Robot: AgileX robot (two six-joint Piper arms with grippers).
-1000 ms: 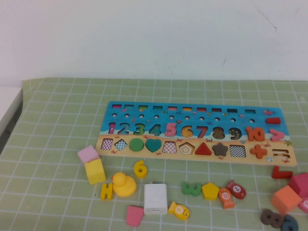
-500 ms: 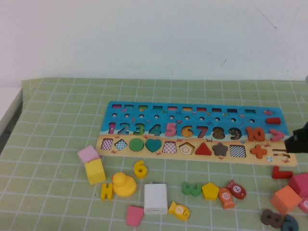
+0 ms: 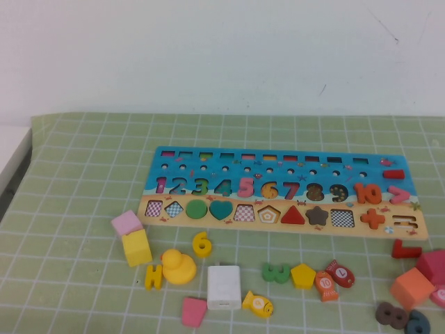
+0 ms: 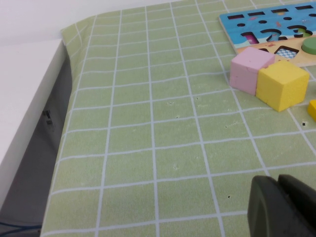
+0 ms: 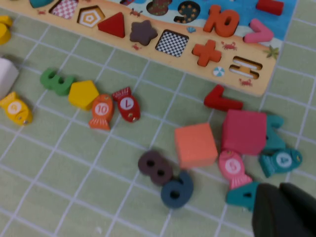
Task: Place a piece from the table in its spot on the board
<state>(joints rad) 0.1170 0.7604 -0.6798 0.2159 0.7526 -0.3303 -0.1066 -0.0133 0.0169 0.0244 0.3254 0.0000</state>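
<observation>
The piece, a small yellow numeral 6 (image 3: 201,244), lies flat on the green mat just in front of the board (image 3: 358,221), between the yellow duck (image 3: 179,266) and the board's front edge. The board lies flat, blue numeral band at the back, tan shape band in front; its corners also show in the wrist views (image 4: 237,24) (image 5: 266,69). Neither gripper shows in the high view. My left gripper (image 4: 278,182) is shut and empty over bare mat left of two cubes. My right gripper (image 5: 280,190) is shut over the loose pieces at the right, beside a teal piece (image 5: 242,192).
A pink cube (image 3: 127,223) and yellow cube (image 3: 137,248) sit left of the piece, a yellow H (image 3: 154,276) and white block (image 3: 224,286) in front. Green 3 (image 3: 276,272), yellow pentagon (image 3: 303,275), fish pieces and an orange cube (image 3: 412,287) lie to the right. The mat's left edge drops off (image 4: 54,148).
Half a second ago a dark part of my right arm showed at the high view's right edge; it has since left that view. No piece has moved.
</observation>
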